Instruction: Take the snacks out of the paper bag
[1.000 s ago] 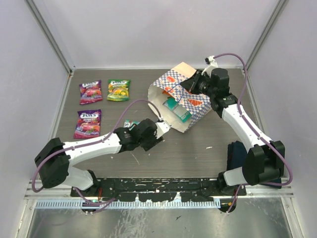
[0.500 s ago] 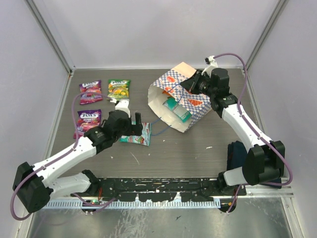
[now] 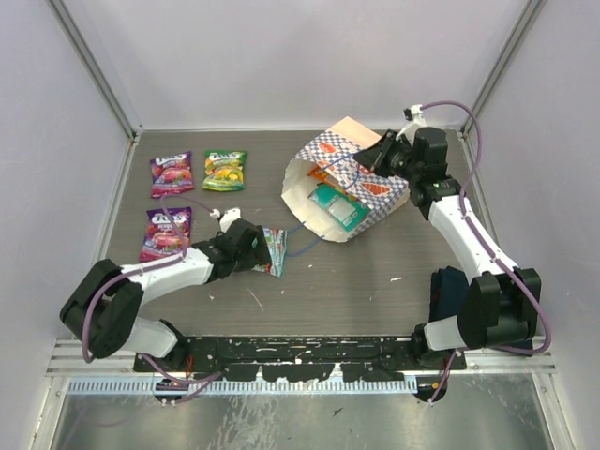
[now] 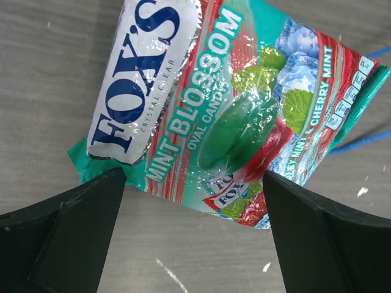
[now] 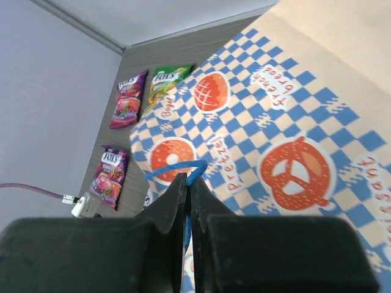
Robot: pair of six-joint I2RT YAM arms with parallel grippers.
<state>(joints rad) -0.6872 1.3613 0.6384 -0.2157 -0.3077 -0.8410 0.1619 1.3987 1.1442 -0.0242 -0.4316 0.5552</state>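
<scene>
While scanning from the near edge, find the left gripper (image 4: 194,183) spread wide, gripping nothing, low over a teal mint packet (image 4: 201,104) on the table (image 3: 375,272). Just left of that, note the near purple packet (image 3: 166,234). Farther back, see the paper bag (image 3: 386,192) tipped, mouth toward the left arm, more snacks (image 3: 336,208) inside, its blue cord handle (image 5: 183,166) pinched by the right gripper (image 5: 188,178), fingers pressed together. Beyond, at far left, spot the far purple packet (image 3: 172,174) and green packet (image 3: 225,171) side by side

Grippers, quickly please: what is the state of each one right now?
Left gripper: open, over the teal candy packet, not gripping it.
Right gripper: closed on the blue handle of the paper bag.
</scene>
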